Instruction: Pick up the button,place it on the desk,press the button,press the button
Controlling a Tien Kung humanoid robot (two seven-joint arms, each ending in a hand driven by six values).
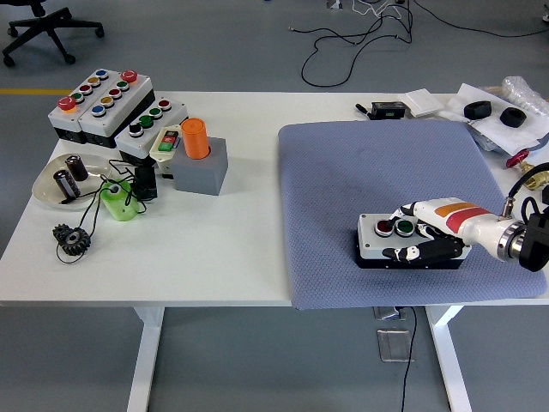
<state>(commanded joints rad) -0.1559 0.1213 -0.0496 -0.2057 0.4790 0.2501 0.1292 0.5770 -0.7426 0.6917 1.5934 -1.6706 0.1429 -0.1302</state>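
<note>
A white-topped button box (pixel 374 242) with a black base lies on the blue-grey mat (pixel 369 172), at its front right. On its lid I see a red button (pixel 383 227) and a green button (pixel 403 227). My right hand (pixel 419 240) comes in from the right edge and is shut on the box. Its white fingers (pixel 410 211) lie across the lid's right part and far edge, and the black thumb runs along the front side. The lid's right end is hidden under the hand. The left arm is out of view.
Left of the mat stand several larger button boxes (pixel 103 103), a grey block with an orange cylinder (pixel 196 137), a green cup (pixel 117 200), a clear dish (pixel 53 193) and a black gear (pixel 70 238). Papers and black parts (pixel 489 110) lie at the back right.
</note>
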